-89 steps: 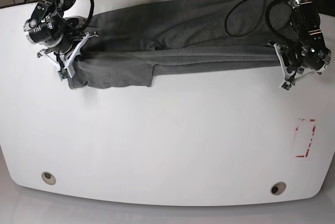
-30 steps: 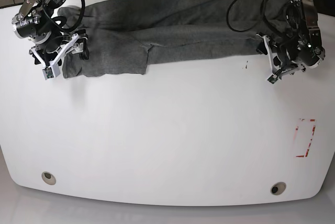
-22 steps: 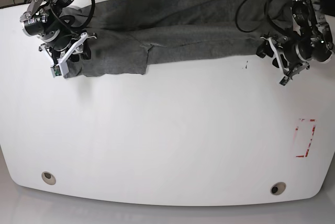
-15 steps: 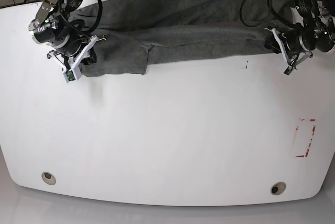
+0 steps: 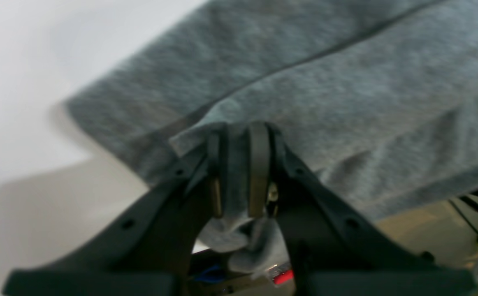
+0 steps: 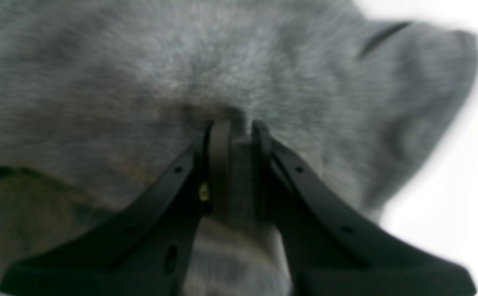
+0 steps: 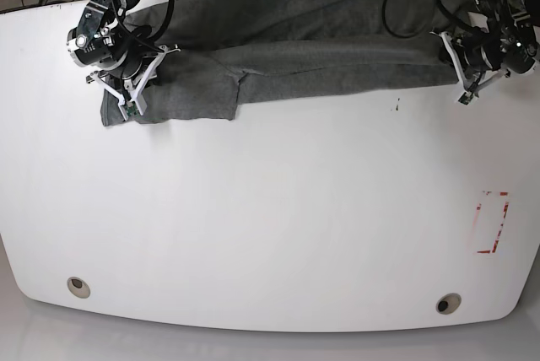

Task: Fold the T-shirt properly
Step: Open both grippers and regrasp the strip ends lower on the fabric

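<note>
The T-shirt point(image 7: 287, 49) is lying in a long, bunched band along the table's point(image 7: 270, 226) far edge. The left gripper point(image 5: 239, 172) is pinching a fold of cloth at the band's end, jaws nearly together. The right gripper point(image 6: 237, 164) is likewise clamping a fold at the other end.

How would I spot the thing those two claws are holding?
Look at the far edge of the white table. A long grey T-shirt stretches there from side to side, pinched at its ends by the left gripper and right gripper. It is the only soft cloth; everything else is hard.
</note>
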{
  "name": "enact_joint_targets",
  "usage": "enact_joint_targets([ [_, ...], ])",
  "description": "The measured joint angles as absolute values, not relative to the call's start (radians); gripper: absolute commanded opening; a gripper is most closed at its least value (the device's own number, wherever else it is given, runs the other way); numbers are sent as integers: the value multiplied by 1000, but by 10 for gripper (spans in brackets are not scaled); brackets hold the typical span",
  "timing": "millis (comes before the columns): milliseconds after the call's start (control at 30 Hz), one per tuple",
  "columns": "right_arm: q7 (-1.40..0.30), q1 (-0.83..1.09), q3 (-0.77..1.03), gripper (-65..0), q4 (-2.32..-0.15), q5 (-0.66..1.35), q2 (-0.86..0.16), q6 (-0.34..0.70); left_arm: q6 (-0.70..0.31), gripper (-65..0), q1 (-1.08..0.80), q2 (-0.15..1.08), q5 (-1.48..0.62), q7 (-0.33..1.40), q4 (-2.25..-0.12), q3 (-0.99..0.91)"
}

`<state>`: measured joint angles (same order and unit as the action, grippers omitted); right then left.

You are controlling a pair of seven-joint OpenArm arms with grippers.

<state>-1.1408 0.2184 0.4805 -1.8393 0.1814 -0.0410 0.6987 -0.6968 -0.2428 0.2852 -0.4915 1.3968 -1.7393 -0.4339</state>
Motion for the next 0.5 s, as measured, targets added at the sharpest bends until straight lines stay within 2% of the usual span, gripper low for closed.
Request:
enact_joint_targets([
  [200,-1027,230,484,-563,-1760,165,-61,698,-698,-587,-148,270,-415,1401,-1629,-407],
  [500,-920,197,501,-563,-1662,189,-81,701,-698,-587,79,284,-323,1301,-1378,-344],
])
